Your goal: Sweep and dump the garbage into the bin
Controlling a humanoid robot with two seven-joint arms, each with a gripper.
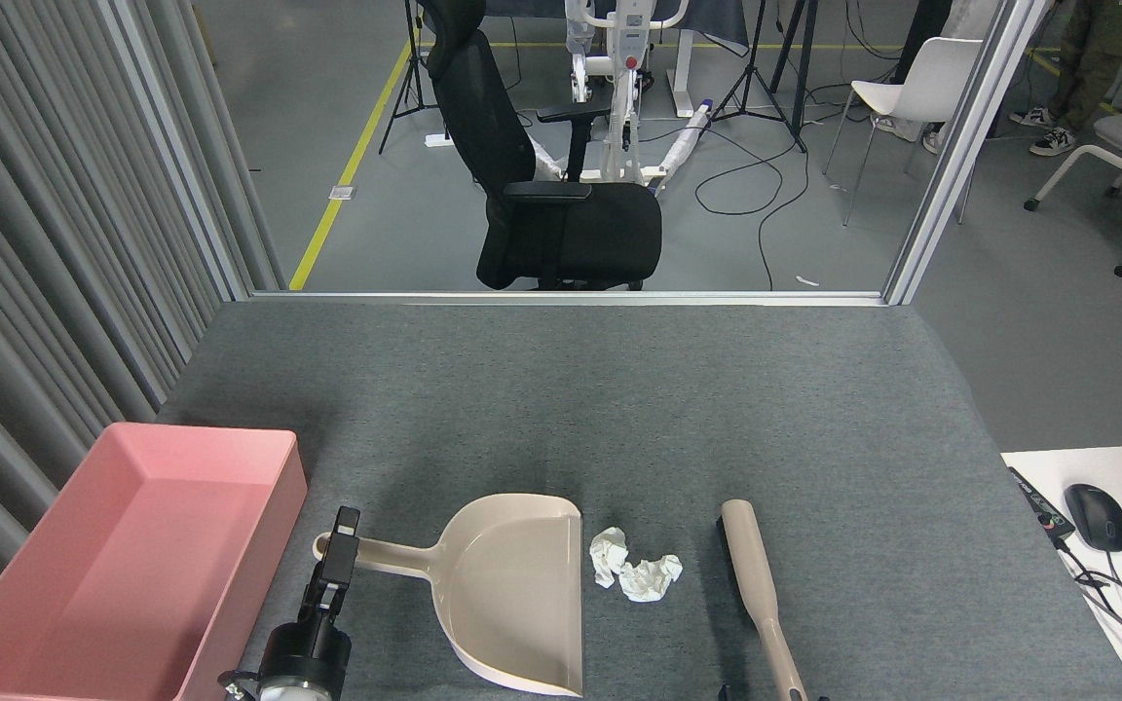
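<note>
The garbage, two white tissue wads, lies on the grey table, just right of the dustpan mouth and left of the brush. Nothing is swept yet, and the pink bin at the near left looks empty. My left gripper sits at the dustpan handle; I cannot tell whether it grips. My right gripper only just shows at the bottom edge of view, the brush untouched. Sweeping and dumping both remain.
</note>
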